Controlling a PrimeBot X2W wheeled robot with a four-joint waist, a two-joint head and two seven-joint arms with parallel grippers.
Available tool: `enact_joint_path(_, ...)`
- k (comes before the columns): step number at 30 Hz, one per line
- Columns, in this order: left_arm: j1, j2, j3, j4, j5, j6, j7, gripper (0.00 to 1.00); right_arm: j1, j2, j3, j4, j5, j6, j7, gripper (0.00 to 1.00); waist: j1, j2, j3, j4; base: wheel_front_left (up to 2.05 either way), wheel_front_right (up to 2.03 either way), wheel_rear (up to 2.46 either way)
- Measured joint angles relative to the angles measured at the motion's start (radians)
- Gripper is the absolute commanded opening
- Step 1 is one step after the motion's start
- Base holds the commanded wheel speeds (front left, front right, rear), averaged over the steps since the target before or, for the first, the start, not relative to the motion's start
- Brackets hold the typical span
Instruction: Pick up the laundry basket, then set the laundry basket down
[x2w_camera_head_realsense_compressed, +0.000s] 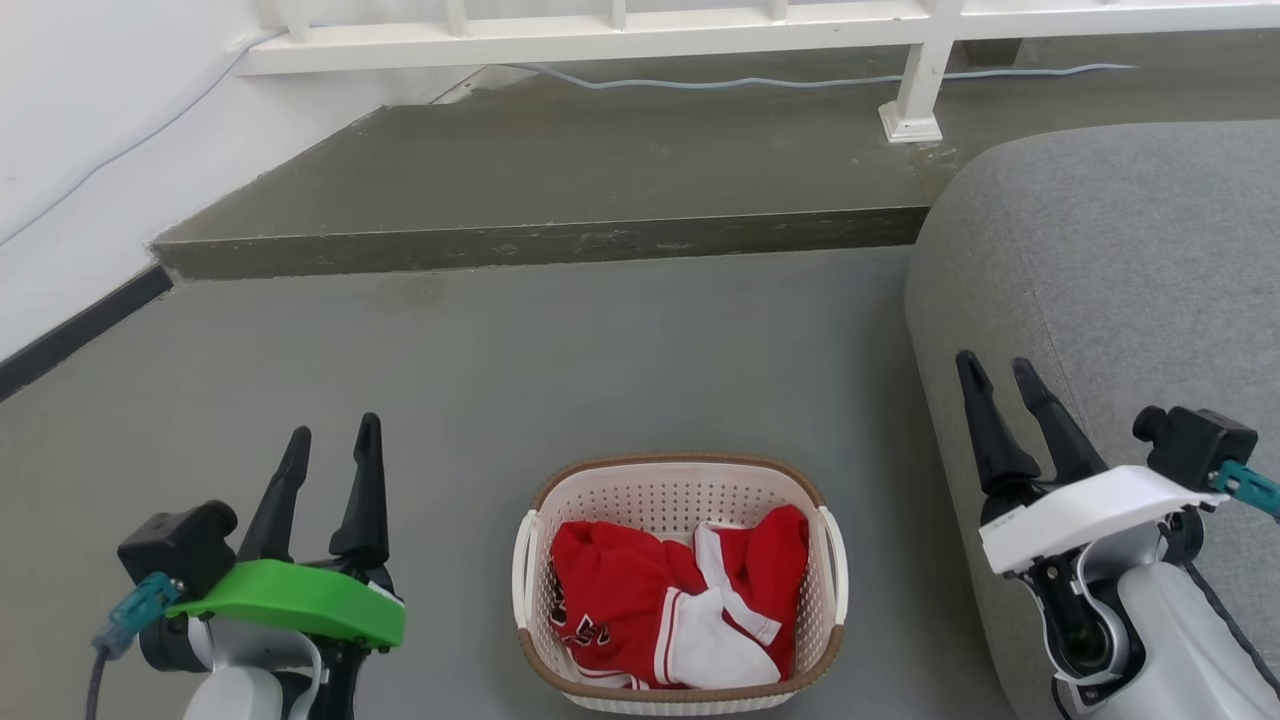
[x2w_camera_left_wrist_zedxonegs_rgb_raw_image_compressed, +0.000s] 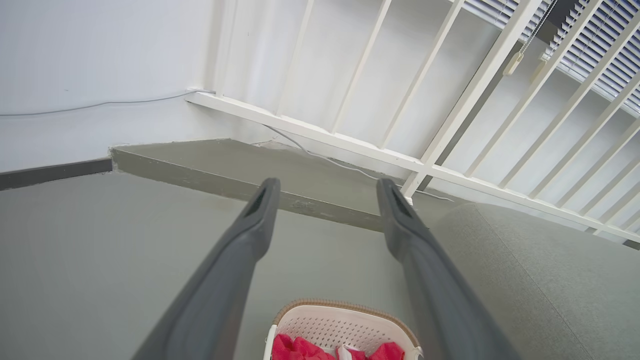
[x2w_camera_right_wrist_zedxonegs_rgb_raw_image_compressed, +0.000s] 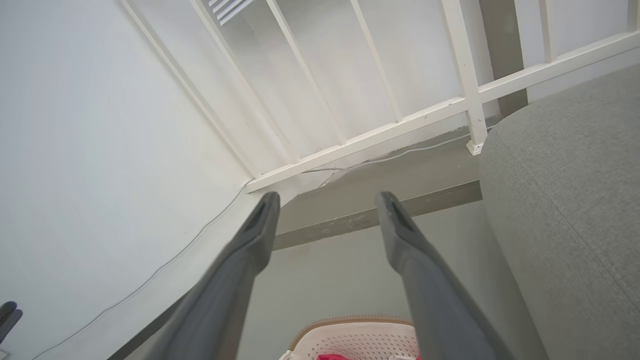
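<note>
The laundry basket (x2w_camera_head_realsense_compressed: 676, 493) stands on the grey floor at the bottom centre of the head view, cream-white and perforated with a brown rim and a white loop handle on each side. Red and white clothes (x2w_camera_head_realsense_compressed: 680, 598) lie inside it. My left gripper (x2w_camera_head_realsense_compressed: 335, 435) is open to the basket's left, fingers pointing up the view, apart from it. My right gripper (x2w_camera_head_realsense_compressed: 1000, 368) is open to the basket's right, over the grey sofa's edge. The basket's far rim (x2w_camera_left_wrist_zedxonegs_rgb_raw_image_compressed: 345, 306) shows low between the left fingers (x2w_camera_left_wrist_zedxonegs_rgb_raw_image_compressed: 327, 186), and its rim (x2w_camera_right_wrist_zedxonegs_rgb_raw_image_compressed: 350, 321) peeks low between the right fingers (x2w_camera_right_wrist_zedxonegs_rgb_raw_image_compressed: 327, 198).
A grey sofa (x2w_camera_head_realsense_compressed: 1120, 280) fills the right side, close to the basket. A raised concrete step (x2w_camera_head_realsense_compressed: 540, 240) runs across behind the open floor, with a white railing (x2w_camera_head_realsense_compressed: 920, 90) and a cable on it. A white wall with dark skirting (x2w_camera_head_realsense_compressed: 70, 330) borders the left.
</note>
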Motion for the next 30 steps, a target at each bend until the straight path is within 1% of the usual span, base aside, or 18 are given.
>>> enact_joint_path(24,-0.018,-0.002,-0.034,-0.047,0.289,0.000,-0.080,1.00,-0.026,-0.015,0.065,-0.035,-0.285,-0.001,-0.075,1.00,0.0000,0.0000,-0.002,-0.003,0.00,0.00,0.00)
enact_joint_path(25,-0.018,-0.002,-0.035,-0.049,0.301,0.000,-0.082,1.00,-0.027,-0.016,0.067,-0.038,-0.295,-0.001,-0.077,1.00,0.0000,0.0000,-0.002,-0.003,0.00,0.00,0.00)
enact_joint_path(26,-0.018,-0.002,-0.037,-0.050,0.309,0.000,-0.084,1.00,-0.027,-0.017,0.069,-0.039,-0.309,-0.009,-0.080,1.00,0.0000,0.0000,-0.001,-0.004,0.00,0.00,0.00)
enact_joint_path(30,-0.018,-0.002,-0.040,-0.052,0.335,0.000,-0.091,1.00,-0.027,-0.019,0.071,-0.040,-0.336,-0.009,-0.086,1.00,0.0000,0.0000,0.000,-0.005,0.00,0.00,0.00)
